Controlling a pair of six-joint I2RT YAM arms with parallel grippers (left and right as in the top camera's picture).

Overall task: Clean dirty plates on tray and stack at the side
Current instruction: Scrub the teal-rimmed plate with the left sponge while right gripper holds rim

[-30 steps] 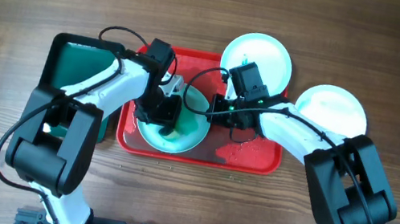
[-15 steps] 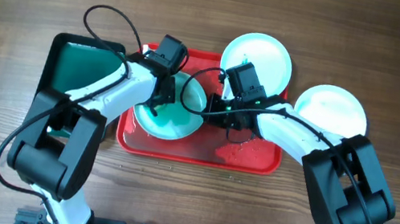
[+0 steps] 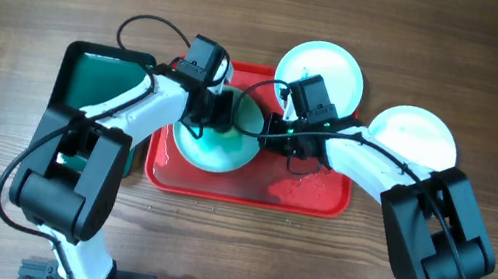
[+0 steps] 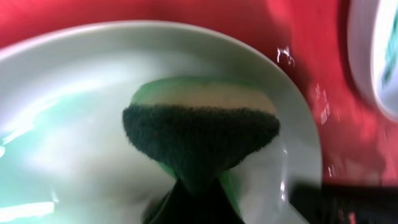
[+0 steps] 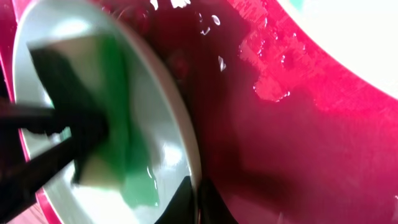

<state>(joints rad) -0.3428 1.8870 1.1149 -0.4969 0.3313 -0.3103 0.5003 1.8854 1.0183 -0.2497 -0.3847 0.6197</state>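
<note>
A pale aqua plate (image 3: pixel 224 145) lies on the red tray (image 3: pixel 311 196). My left gripper (image 3: pixel 218 109) is shut on a green sponge (image 4: pixel 199 134) and presses it onto the plate (image 4: pixel 74 143). My right gripper (image 3: pixel 266 132) is shut on the plate's right rim (image 5: pixel 186 146), one finger on each side. The sponge also shows in the right wrist view (image 5: pixel 93 124). A second, white plate (image 3: pixel 321 71) lies at the tray's back edge. Another white plate (image 3: pixel 414 137) lies on the table to the right.
A dark green tray (image 3: pixel 96 84) sits left of the red tray, under my left arm. Water drops and a wet film lie on the red tray floor (image 5: pixel 273 87).
My left gripper has moved the sponge from the plate's middle up, toward the plate's back edge. The right gripper has kept its hold on the rim.
</note>
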